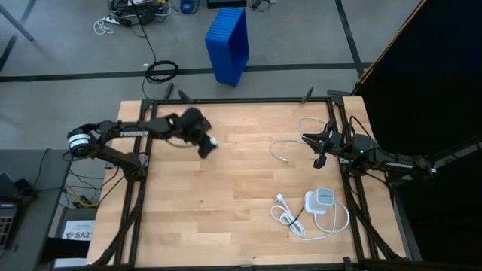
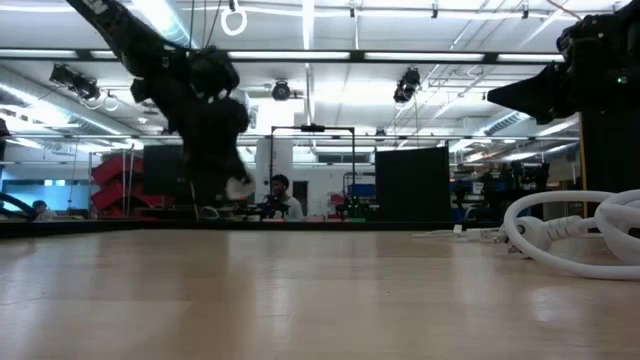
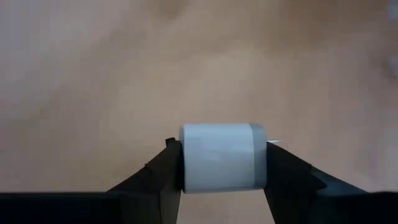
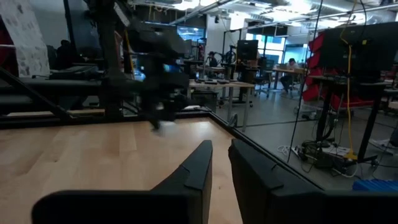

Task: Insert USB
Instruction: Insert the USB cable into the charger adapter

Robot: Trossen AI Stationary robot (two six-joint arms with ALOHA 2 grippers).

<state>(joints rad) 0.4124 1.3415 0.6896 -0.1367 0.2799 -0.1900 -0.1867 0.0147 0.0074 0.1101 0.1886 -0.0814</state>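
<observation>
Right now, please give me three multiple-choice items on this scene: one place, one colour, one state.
1. The thin USB cable lies: A) near the right claw; B) under the left arm; C) on the floor.
2. The plastic bin is: A) red; B) blue; C) green.
3. The left claw is: A) open, empty; B) shut on a small white block; C) out of view.
Answers: 1A, the high view shows it beside that claw; 2B, plainly blue; 3B, fingers press both its sides.

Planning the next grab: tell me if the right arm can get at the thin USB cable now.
Probably yes: the right gripper, shut and empty, hangs just beside the USB cable, with only bare table between them.
</observation>
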